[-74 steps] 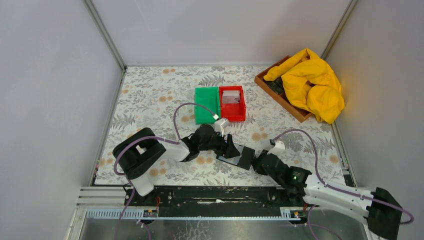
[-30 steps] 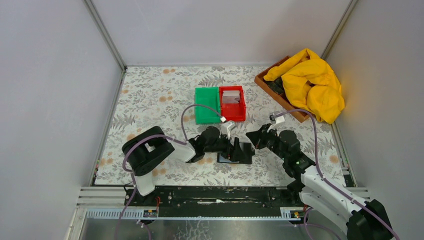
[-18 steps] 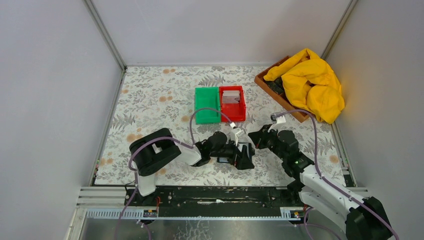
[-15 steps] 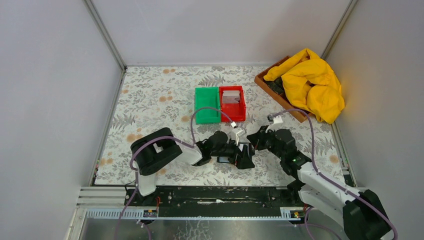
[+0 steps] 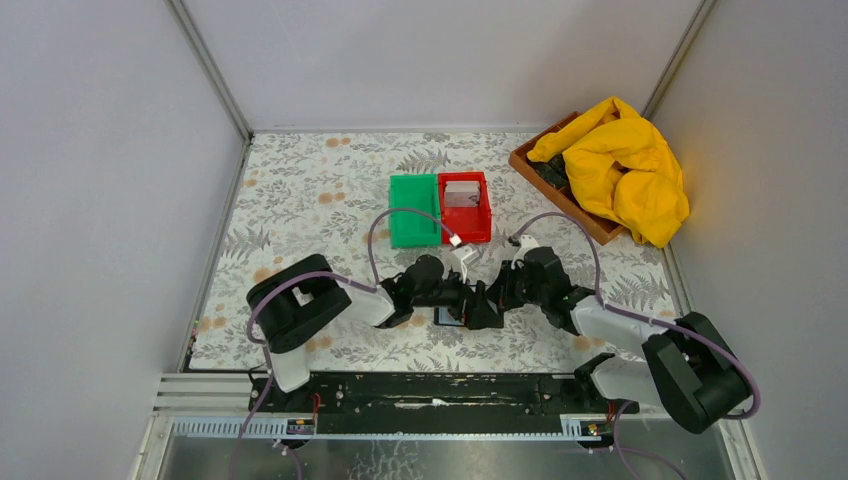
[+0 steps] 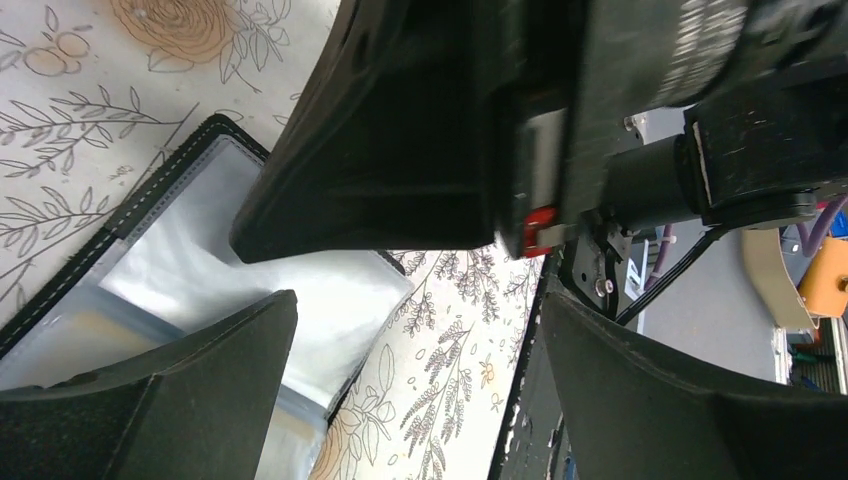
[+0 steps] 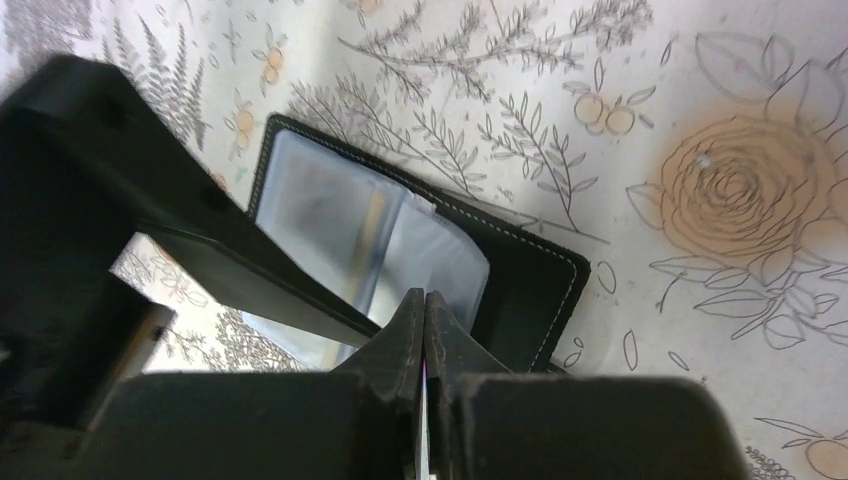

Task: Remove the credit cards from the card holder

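Looking down the right wrist, we see the card holder (image 7: 445, 250) lying open on the floral table (image 7: 700, 100) between both arms. It is black with pale stitching, and a brownish card (image 7: 377, 215) shows inside its glossy bluish sleeves. The right gripper (image 7: 425, 300) is pinched together at the sleeve's edge. The left gripper (image 6: 417, 298) stands apart over the holder. The red bin (image 5: 487, 210) holds a grey-white card (image 5: 461, 192) and sits beside the green bin (image 5: 410, 215).

A green bin (image 5: 410, 192) and red bin (image 5: 468, 229) sit touching, side by side, on a floral tablecloth (image 5: 320, 180). Far right, a yellow cloth (image 5: 625, 165) lies heaped over a wooden tray (image 5: 560, 196).
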Robot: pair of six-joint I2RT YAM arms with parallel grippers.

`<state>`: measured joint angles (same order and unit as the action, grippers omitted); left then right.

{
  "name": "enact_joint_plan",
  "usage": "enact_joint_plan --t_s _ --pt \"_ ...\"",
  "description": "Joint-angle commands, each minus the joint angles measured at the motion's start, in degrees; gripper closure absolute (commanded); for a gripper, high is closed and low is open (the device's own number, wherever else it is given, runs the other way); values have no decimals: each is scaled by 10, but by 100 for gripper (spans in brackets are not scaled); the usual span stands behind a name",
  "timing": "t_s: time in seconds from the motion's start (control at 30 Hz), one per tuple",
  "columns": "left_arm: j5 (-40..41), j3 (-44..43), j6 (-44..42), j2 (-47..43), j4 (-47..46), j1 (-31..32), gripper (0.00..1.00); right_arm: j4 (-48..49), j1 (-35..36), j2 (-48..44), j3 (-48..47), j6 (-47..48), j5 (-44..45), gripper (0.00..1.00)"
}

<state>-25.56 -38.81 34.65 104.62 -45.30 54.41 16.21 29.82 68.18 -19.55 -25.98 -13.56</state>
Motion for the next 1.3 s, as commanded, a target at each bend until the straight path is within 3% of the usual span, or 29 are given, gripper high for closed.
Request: enact_joint_plan --t_s 0.0,0.27,0.9,1.27 --pt "20 16 -17 -49 7 -15 0 3 -3 29 -25 -2 -26 100" --pt "156 32 -4 -124 196 -57 4 19 -3 60 -26 -8 -34 100" --pt "158 17 26 -108 259 -68 7 25 -3 76 -26 -7 -29 100" --pt "128 52 62 -132 227 -67 7 25 -3 75 -26 -8 -28 100"
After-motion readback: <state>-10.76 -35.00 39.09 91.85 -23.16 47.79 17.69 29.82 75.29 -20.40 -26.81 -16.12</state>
